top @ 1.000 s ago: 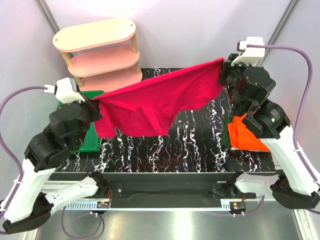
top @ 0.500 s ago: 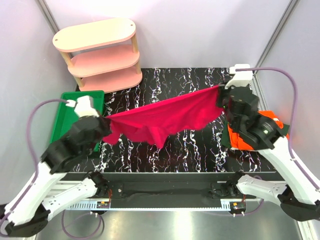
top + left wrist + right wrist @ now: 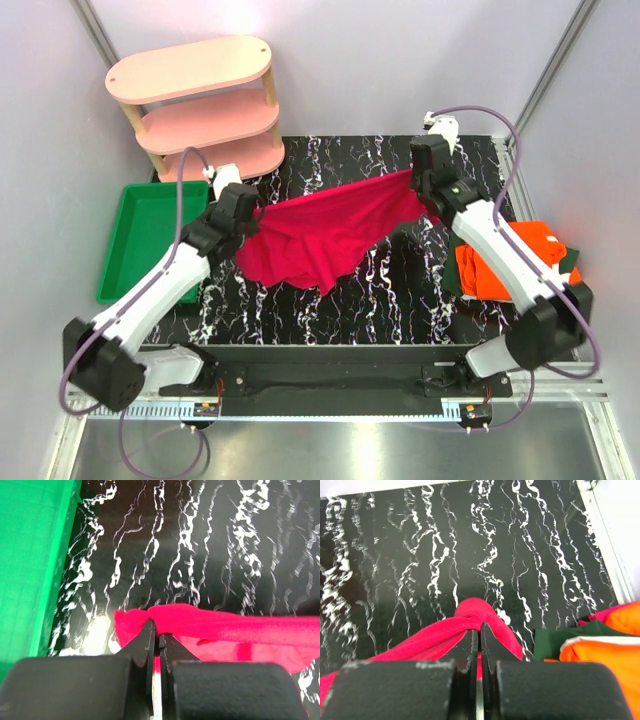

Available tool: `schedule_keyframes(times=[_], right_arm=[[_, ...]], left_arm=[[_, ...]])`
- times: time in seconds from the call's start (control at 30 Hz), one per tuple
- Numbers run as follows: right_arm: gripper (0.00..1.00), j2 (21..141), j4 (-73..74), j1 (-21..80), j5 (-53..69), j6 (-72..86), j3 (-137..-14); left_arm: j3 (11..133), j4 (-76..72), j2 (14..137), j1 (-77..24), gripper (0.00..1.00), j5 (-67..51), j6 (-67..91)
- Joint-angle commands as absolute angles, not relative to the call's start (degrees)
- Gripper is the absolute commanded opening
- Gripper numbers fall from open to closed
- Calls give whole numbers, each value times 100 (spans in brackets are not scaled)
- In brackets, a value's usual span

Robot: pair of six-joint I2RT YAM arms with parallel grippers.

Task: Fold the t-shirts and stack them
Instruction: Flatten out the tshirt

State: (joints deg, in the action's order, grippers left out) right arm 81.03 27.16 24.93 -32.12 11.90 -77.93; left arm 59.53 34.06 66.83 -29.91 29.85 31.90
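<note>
Roughly midway: L gripper (image 3: 156, 631) & R gripper (image 3: 479, 631) each clamp the crimson shirt (image 3: 320, 235), not yet folded; orange shirt (image 3: 512, 262) looks done.

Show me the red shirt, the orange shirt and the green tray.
red shirt (image 3: 320, 235), top view, middle of the sagging cloth
orange shirt (image 3: 540, 242), top view, its far right part
green tray (image 3: 140, 240), top view, bare floor

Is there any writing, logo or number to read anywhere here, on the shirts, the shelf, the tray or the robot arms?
No text can be read in any view.
The red shirt, orange shirt, pink shelf and green tray show no lettering.
White strip on the orange shirt: blank as far as it shows.
Small tags at the near edge: too small to read.
</note>
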Motion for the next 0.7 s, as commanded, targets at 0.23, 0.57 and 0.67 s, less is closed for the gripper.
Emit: schedule_keyframes(times=[0.23,0.57,0.67], right_arm=[[0,10361,2048,1460,-2804,1600,-9560],[0,12092,2065,1222,-2453,1486,-11073],[14,12278,2205,1213,-2189,1555,-11583]], left_arm=[[7293,2118,9181,-2022,0,2251,2786],[8735,2250,10933,-1767,1,1977,2812],[8982,2285,11092,-1767,30,1943,2856]])
